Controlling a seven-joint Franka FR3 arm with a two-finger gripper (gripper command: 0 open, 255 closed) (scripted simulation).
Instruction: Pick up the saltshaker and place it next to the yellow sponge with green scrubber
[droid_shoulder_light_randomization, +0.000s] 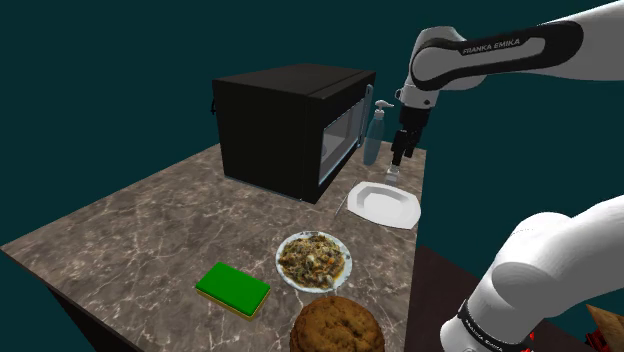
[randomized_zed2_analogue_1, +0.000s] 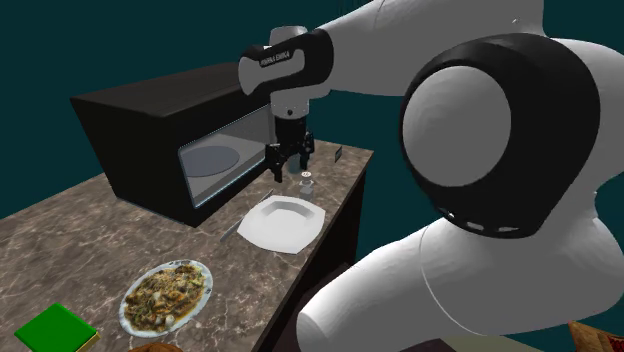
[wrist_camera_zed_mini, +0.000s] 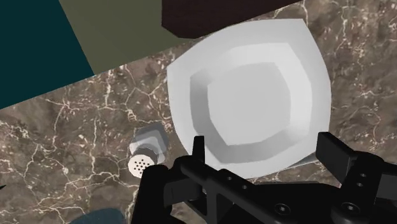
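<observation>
Just beside the white plate (droid_shoulder_light_randomization: 385, 205), on the marble counter (droid_shoulder_light_randomization: 150, 230), the saltshaker (droid_shoulder_light_randomization: 392, 177) stands upright (perforated cap facing up). Above the plate's shaker-side rim hangs the gripper (droid_shoulder_light_randomization: 398, 158), fingers spread apart and clasping nothing. The green-topped yellow sponge (droid_shoulder_light_randomization: 233, 288) lies well apart from the plate, past a dish of food (droid_shoulder_light_randomization: 313, 261).

Reaches way out with the white arm (droid_shoulder_light_randomization: 600, 40), forearm running roughly level above the gripper (droid_shoulder_light_randomization: 400, 152). Bends hard at the wrist and points it straight down. Holds both fingers (wrist_camera_zed_mini: 334, 153) spread wide apart, empty between them, tips hanging in the air.
</observation>
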